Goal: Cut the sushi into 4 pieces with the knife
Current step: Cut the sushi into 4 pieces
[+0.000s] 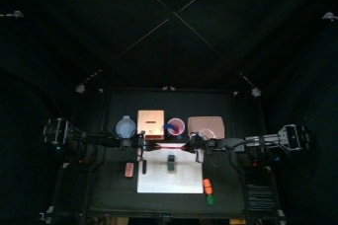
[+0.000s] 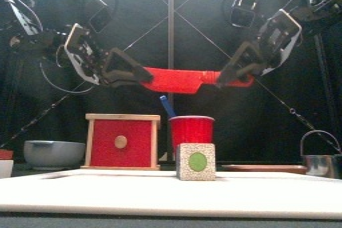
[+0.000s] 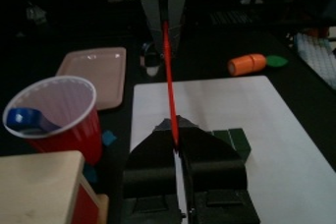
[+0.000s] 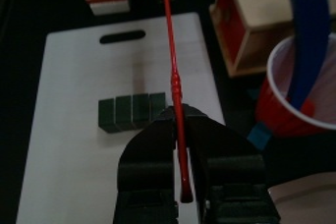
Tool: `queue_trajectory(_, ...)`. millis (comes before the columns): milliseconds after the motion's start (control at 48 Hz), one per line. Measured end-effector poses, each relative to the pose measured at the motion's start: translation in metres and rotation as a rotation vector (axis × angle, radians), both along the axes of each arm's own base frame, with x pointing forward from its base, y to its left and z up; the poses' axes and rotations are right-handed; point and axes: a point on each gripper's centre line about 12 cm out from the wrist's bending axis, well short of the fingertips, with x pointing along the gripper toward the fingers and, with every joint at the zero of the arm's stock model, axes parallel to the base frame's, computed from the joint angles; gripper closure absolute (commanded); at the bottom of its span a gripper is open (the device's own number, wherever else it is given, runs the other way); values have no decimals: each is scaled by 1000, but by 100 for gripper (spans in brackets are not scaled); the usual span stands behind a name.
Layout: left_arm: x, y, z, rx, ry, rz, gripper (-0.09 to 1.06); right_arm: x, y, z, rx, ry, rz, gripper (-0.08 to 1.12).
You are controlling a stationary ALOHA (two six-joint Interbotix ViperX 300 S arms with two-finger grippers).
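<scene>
You are clamping the red knife (image 2: pixel 181 76) between left gripper (image 3: pixel 178 135) and right gripper (image 4: pixel 180 120) just behind the sushi roll (image 4: pixel 132 111) at the middle of the white cutting board (image 4: pixel 79 81), so you are aiming for a level, square drop onto a seam.

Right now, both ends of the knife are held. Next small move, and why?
Probably bring the red knife forward over the roll and down. The left end effector and right end effector are both shut on it, level and high above the board, and it is just behind the uncut sushi roll.
</scene>
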Motion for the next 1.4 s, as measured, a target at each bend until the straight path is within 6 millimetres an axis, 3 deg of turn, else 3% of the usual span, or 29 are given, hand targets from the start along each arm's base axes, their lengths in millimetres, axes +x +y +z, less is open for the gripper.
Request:
queue_trajectory(292,12,-6,-30,-2,78,-16,81,1,5,-16,7,55,12,98)
queue_trajectory(750,12,-13,-35,-29,92,-3,81,5,8,-32,19,105,11,98)
queue_trajectory(1396,12,-20,-54,-55,143,17,81,7,12,-38,25,125,18,98)
